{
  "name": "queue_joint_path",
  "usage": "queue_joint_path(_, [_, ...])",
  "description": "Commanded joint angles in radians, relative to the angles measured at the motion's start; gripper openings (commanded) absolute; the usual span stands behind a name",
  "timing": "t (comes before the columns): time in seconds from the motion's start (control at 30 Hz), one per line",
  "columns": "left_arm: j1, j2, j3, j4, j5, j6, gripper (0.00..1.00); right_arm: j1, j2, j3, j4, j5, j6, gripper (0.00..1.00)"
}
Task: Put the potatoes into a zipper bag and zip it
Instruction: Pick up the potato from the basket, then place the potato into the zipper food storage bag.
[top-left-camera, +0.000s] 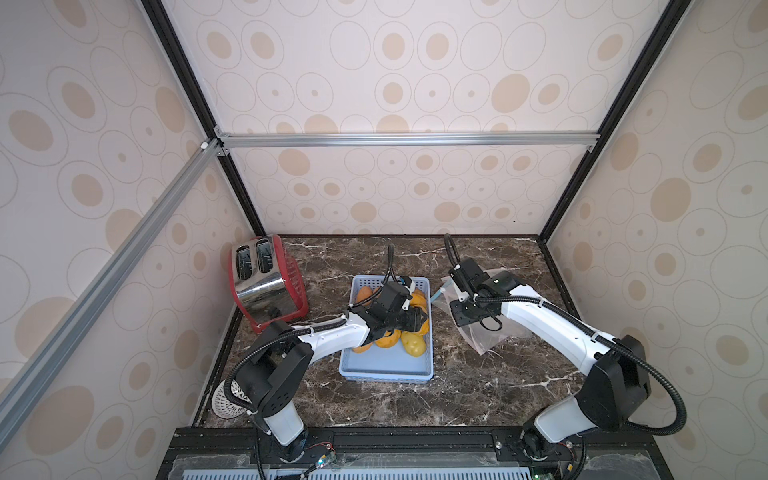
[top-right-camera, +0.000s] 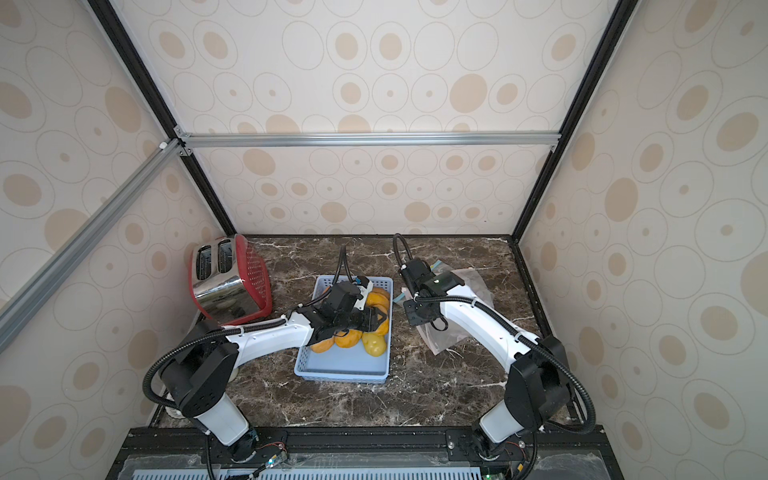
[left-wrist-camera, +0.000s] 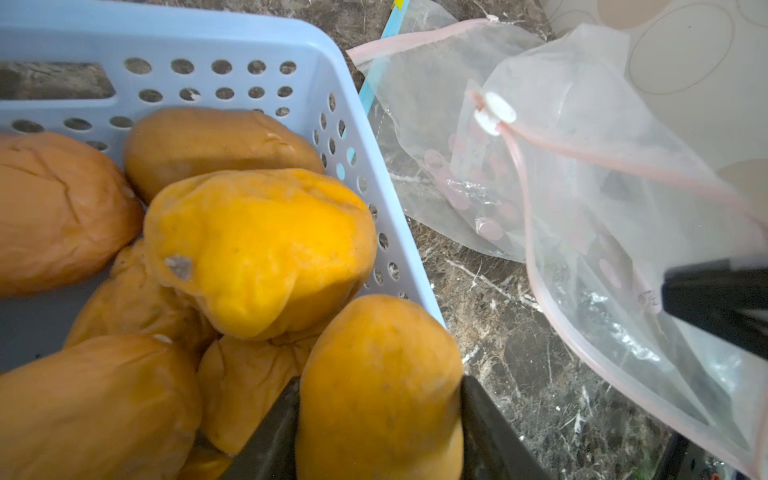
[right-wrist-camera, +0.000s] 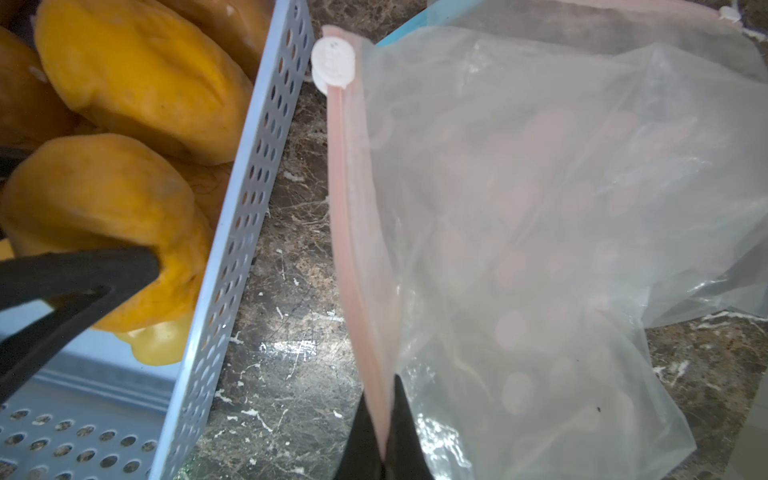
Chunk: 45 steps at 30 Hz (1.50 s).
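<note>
potatoes (left-wrist-camera: 257, 245): oval, orange-tan to yellow, several wrinkled; heaped at mixed angles toward the far end of the light blue perforated basket (left-wrist-camera: 208, 37) on the bench (top-left-camera: 478, 386).
held potato (left-wrist-camera: 374, 340): smooth orange, against the basket wall nearest the bag; long axis runs along the jaws.
zipper bag (right-wrist-camera: 540, 208): clear, pink zip strip, white slider (right-wrist-camera: 332, 62); beside the basket, mouth gaping toward it.
left arm (top-left-camera: 332, 336): reaches over the basket, wrist pitched down; left gripper (left-wrist-camera: 380, 384) jaws clasp the held potato's sides.
right arm (top-left-camera: 540, 316): stretched forward; right gripper (right-wrist-camera: 382, 395) jaws pinched tight on the zip strip.

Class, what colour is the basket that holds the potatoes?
The basket is light blue; the left wrist view shows it best.
</note>
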Motion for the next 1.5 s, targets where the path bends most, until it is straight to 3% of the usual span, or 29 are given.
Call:
queue_joint_path(0.0, [0.003,-0.044,0.011,0.043,-0.006,-0.01,0.43,-0.006,-0.039,-0.019,0.014,-0.048,-0.012,0.0])
queue_joint_path(0.17, [0.002,-0.115,0.004,0.061,0.022,-0.006,0.33,-0.015,-0.073,-0.041,0.048,-0.095,-0.009,0.0])
queue_joint_path(0.37, [-0.001,-0.21,-0.059,0.257,0.211,-0.07,0.3,-0.016,-0.129,-0.069,0.09,-0.173,0.002,0.0])
queue_joint_path(0.47, [-0.008,-0.193,-0.043,0.302,0.265,-0.103,0.29,-0.019,-0.153,-0.09,0.113,-0.209,0.01,0.0])
queue_joint_path(0.97, [-0.027,-0.034,0.023,0.377,0.265,-0.197,0.22,-0.029,-0.196,-0.103,0.135,-0.374,0.112,0.0])
queue_joint_path(1.47, [-0.04,-0.014,0.042,0.356,0.249,-0.231,0.25,-0.054,-0.208,-0.113,0.186,-0.469,0.199,0.0])
